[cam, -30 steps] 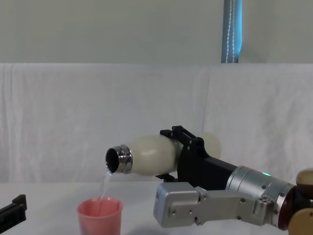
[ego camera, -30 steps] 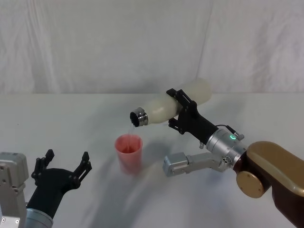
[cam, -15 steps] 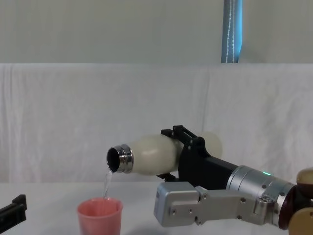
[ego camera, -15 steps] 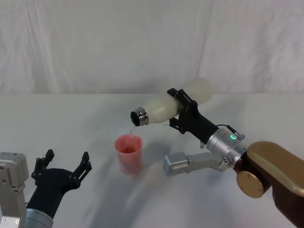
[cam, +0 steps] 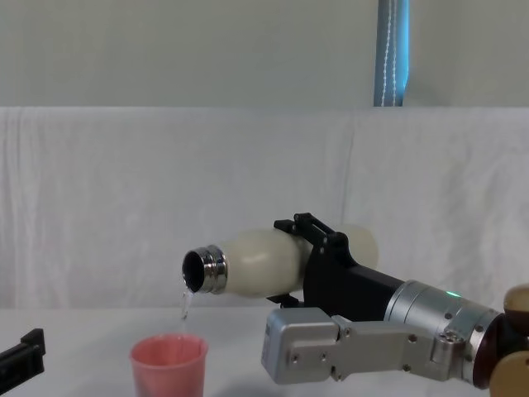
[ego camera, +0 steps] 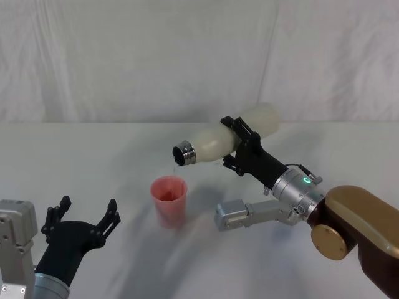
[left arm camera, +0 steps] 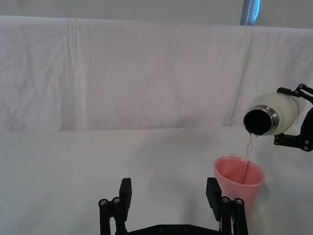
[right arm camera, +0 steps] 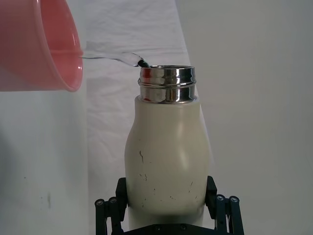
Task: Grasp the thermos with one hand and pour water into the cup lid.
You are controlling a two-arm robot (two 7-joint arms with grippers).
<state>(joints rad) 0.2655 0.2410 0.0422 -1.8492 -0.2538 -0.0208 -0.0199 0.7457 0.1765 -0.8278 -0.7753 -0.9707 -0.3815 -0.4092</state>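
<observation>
Thermos (ego camera: pixel 215 140): clamped in right gripper (ego camera: pixel 240 144) jaws, tipped near-horizontal mid-frame, thin water stream falling into cup lid (ego camera: pixel 169 200) on desk (ego camera: pixel 93 162). Left gripper (ego camera: pixel 81 223): lower left, jaws apart, nothing held.

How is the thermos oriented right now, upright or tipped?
Tipped. The thermos lies nearly level in the right gripper, steel mouth angled slightly down, a thin stream falling toward the cup lid.

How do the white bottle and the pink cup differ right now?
The thermos is cream-white and long; the cup lid is pink and short. The thermos is tipped nearly level in the air, held by the right hand; the cup lid stands upright on the table. Water runs from the thermos into the cup lid. Both are open-mouthed.
</observation>
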